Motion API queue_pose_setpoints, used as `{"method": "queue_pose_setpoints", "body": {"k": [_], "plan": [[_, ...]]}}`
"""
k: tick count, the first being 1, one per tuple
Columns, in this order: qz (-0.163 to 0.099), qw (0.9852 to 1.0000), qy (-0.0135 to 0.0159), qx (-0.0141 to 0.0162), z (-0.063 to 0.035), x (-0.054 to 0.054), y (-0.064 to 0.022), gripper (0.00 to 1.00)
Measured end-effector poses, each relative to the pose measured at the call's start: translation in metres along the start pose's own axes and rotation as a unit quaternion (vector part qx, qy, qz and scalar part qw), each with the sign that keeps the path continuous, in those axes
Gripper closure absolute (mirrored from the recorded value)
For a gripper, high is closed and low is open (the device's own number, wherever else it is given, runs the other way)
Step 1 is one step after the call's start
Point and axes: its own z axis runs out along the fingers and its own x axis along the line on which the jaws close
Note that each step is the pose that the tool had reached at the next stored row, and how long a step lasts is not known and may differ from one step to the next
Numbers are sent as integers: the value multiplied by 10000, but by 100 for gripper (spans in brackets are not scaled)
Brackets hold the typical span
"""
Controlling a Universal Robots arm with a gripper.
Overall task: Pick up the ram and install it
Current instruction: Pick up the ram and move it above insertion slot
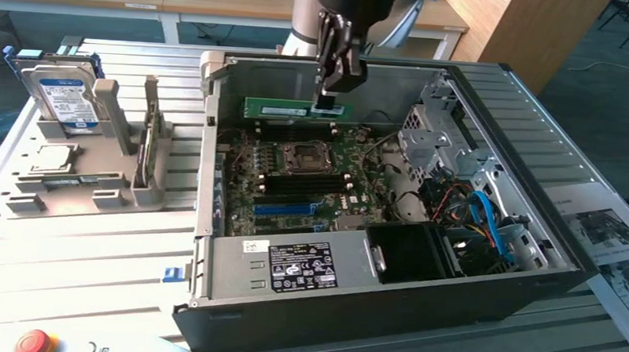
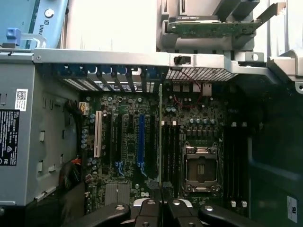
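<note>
The ram (image 1: pixel 285 109), a slim green stick with a white sticker, hangs level inside the open computer case (image 1: pixel 526 201), just above the motherboard (image 1: pixel 292 199). My gripper (image 1: pixel 330 103) is shut on the stick's end at the exterior view's right. It hovers by the dark memory slots (image 1: pixel 295 129) between the processor socket (image 1: pixel 299 155) and the power supply. In the wrist view the ram (image 2: pixel 161 142) shows edge-on as a thin line running away from my gripper (image 2: pixel 161 208). That line lies beside the slots (image 2: pixel 170 151) next to the socket (image 2: pixel 201 168).
At the exterior view's left a grey holder (image 1: pixel 101 190) carries a blue-labelled hard drive (image 1: pixel 66 93) and a square processor chip (image 1: pixel 52 158). The power supply (image 1: pixel 289 266), a black fan housing (image 1: pixel 412 256) and drive cages (image 1: pixel 443 142) crowd the case. Papers (image 1: pixel 609 237) lie outside it.
</note>
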Motion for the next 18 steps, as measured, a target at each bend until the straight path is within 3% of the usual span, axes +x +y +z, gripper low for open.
{"method": "queue_pose_setpoints", "body": {"k": [6, 13, 18], "plan": [[-1, 10000, 0, -6, -11, 13, -148, 88], [0, 10000, 0, -4, -10, 13, -149, 88], [-4, 10000, 1, 36, -11, 13, -145, 88]]}}
